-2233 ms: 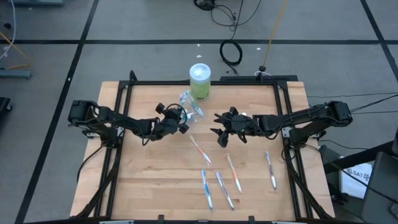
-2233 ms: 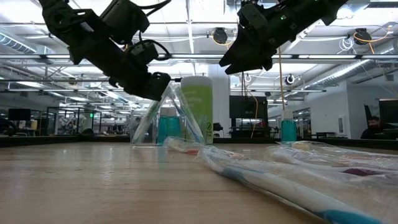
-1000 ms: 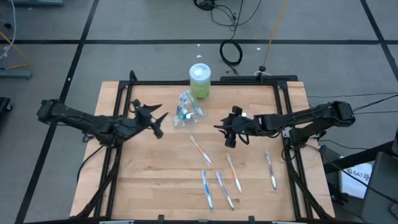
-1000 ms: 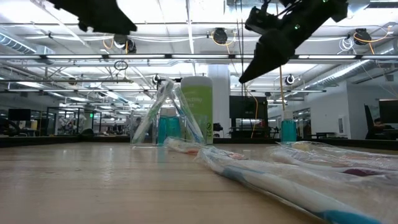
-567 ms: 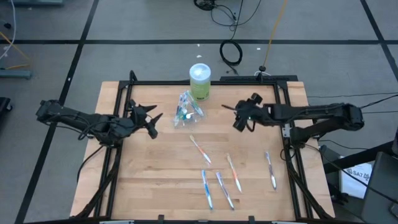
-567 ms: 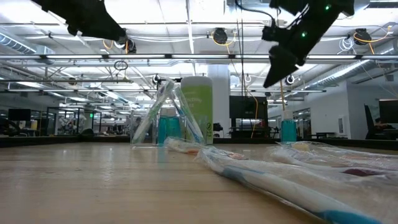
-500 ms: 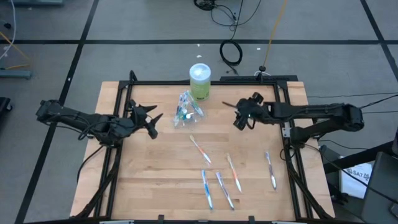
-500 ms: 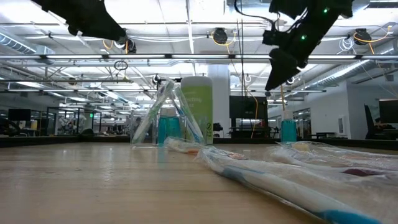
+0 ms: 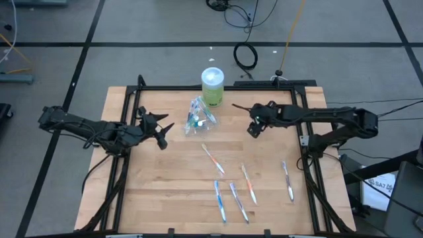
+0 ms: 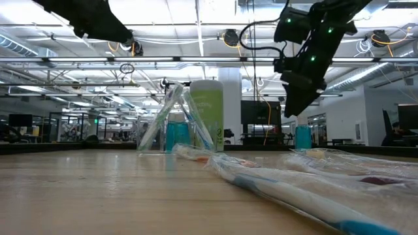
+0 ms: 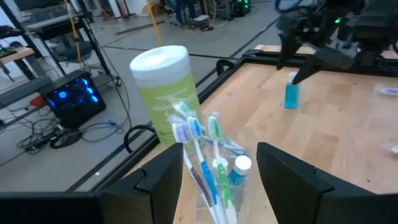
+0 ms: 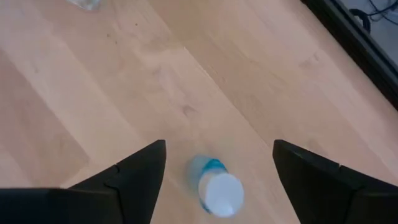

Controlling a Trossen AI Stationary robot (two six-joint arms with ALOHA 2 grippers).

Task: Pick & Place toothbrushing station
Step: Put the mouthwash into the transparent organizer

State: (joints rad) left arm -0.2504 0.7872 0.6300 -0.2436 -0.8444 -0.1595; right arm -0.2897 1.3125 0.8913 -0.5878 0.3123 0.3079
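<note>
The clear cup [image 9: 198, 116] stands at the table's far middle with several toothbrushes [image 11: 200, 140] and a white-capped teal tube [image 11: 238, 169] in it. My left gripper [image 9: 162, 129] hovers open just left of it, pointing at the cup [image 11: 214, 180]. A small teal and white tube [image 12: 217, 186] stands upright on the wood right of the cup. My right gripper [image 9: 254, 120] hangs open above this tube [image 10: 302, 137], tipped downward, clear of it. Several toothbrushes [image 9: 211, 158] lie flat on the table's near half.
A green cylindrical container with a pale lid [image 9: 212, 86] stands right behind the cup. Loose toothbrushes lie near the front middle [image 9: 229, 199] and toward the right edge [image 9: 288, 180]. A black frame [image 9: 218, 88] runs around the table's edge.
My right gripper has swung from the table's middle toward the right and tipped downward, ending above the standing tube. The cup and the loose toothbrushes have stayed put.
</note>
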